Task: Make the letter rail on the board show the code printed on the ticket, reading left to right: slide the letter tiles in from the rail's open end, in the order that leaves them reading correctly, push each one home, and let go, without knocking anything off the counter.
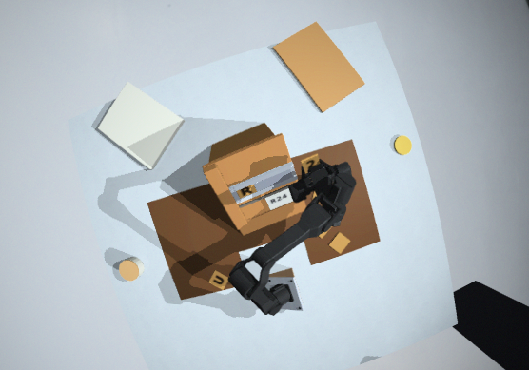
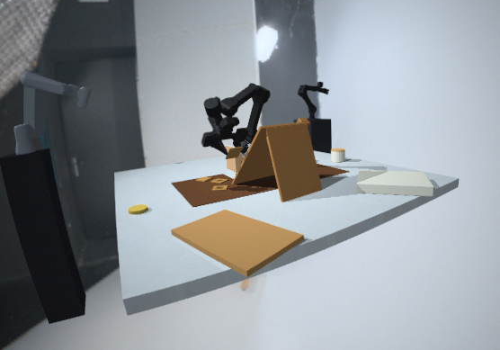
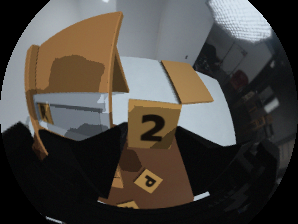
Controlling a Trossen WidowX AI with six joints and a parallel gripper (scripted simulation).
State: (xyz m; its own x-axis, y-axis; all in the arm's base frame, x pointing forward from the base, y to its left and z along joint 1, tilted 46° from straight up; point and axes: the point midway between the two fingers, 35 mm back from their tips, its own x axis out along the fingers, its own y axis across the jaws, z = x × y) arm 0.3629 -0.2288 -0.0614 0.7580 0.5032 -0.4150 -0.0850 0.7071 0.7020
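Note:
The ticket [image 1: 279, 199] reads R24. An R tile [image 1: 246, 190] [image 3: 46, 113] sits at the left end of the clear rail [image 1: 272, 180] [image 3: 80, 116] on the tilted board [image 1: 227, 168] [image 3: 62, 47]. My gripper [image 1: 312, 168] [image 3: 152, 128] is shut on the 2 tile [image 1: 309, 161] [image 2: 234, 153] [image 3: 142, 111]. It holds the tile upright and raised, just right of the rail's open right end, outside the rail. A tile with a P-like mark [image 3: 149, 180] and parts of other tiles show below. A U tile [image 1: 218, 280] lies at the left.
Brown mats [image 1: 359, 196] [image 2: 193, 196] flank the board, with several loose tiles on the right one. An orange slab [image 1: 319, 68] [image 2: 238, 239] [image 3: 188, 82] lies behind, a white block [image 1: 138, 120] [image 2: 396, 183] back left. A yellow disc [image 1: 402, 145] [image 2: 138, 209] is right, a round jar [image 1: 129, 269] [image 2: 337, 155] left.

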